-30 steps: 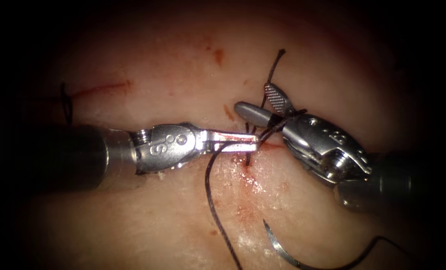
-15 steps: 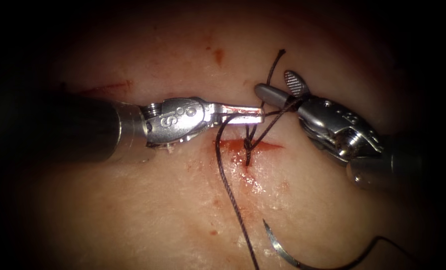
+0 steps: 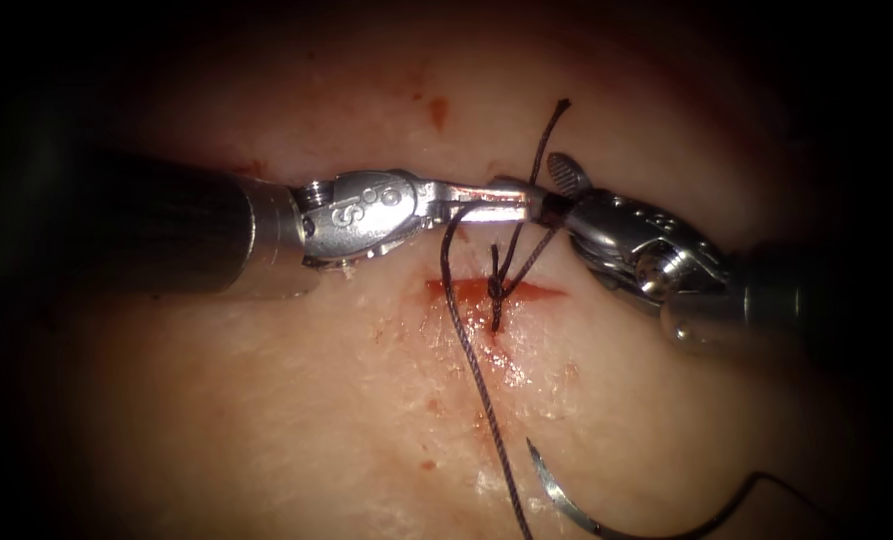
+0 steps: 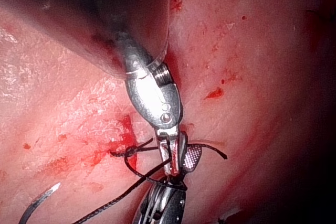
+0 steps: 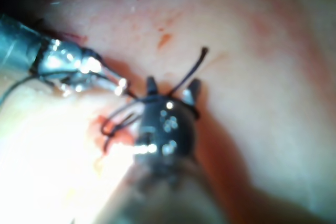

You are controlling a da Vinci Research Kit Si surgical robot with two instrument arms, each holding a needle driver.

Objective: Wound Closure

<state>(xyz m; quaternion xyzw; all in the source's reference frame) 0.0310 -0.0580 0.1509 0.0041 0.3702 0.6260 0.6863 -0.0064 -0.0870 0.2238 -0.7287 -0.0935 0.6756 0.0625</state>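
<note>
In the endoscope view the left tool [image 3: 506, 203] reaches across just above the cut [image 3: 496, 291], its jaws closed on the thread [image 3: 471, 350], which hangs from them in a long strand running down across the tissue [image 3: 266, 400]. The right tool [image 3: 551, 195] meets it tip to tip with its jaws spread apart, one ribbed jaw face turned up, holding nothing; thread loops round its tip, and a short free end [image 3: 556, 115] rises above it. Two strands drop from the tools to a knot [image 3: 494, 292] at the cut, ringed by red fluid [image 3: 456, 290]. The needle [image 3: 566, 500] lies loose on the tissue well below the cut, outside the tissue, with neither tool holding it.

The left wrist view shows the needle's sharp point [image 4: 52, 188] and the ribbed jaw face [image 4: 193, 158] up close. The right wrist view shows the thread wrapped round the right tool [image 5: 170, 90].
</note>
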